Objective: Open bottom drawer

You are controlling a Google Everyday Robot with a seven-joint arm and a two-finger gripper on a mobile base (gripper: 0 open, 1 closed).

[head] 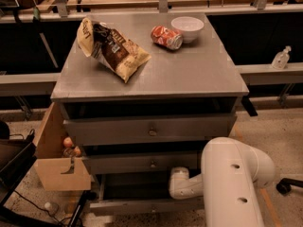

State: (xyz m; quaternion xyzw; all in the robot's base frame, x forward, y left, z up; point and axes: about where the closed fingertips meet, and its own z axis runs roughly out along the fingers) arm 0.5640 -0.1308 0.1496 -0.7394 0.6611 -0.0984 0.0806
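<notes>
Bottom drawer [137, 206] is the lowest tier of the grey cabinet [227, 79]. Its front sits forward of the tiers above, with a dark open cavity showing behind it; its small round centre knob is visible from here. Claw [176, 184] is at the left end of the white arm [232, 183], low on the right side of the cabinet, just above the right part of the bottom drawer's front and under the middle drawer [123, 164]. Claw state: cannot tell, since the wrist housing is all that shows, and contact with the drawer can't be confirmed either. Middle drawer and top drawer [118, 130] each show a small round centre knob. On the cabinet top: chip bag [113, 51] lying left of centre, red can [166, 37] on its side toward the back, white bowl [187, 28] just beside the can on its right, possibly touching. Cardboard box [61, 174] stands against the cabinet's left side with some round orange items [69, 144] at its edge. Small clear bottle [280, 58] sits on the ledge far right, well apart from the cabinet.
</notes>
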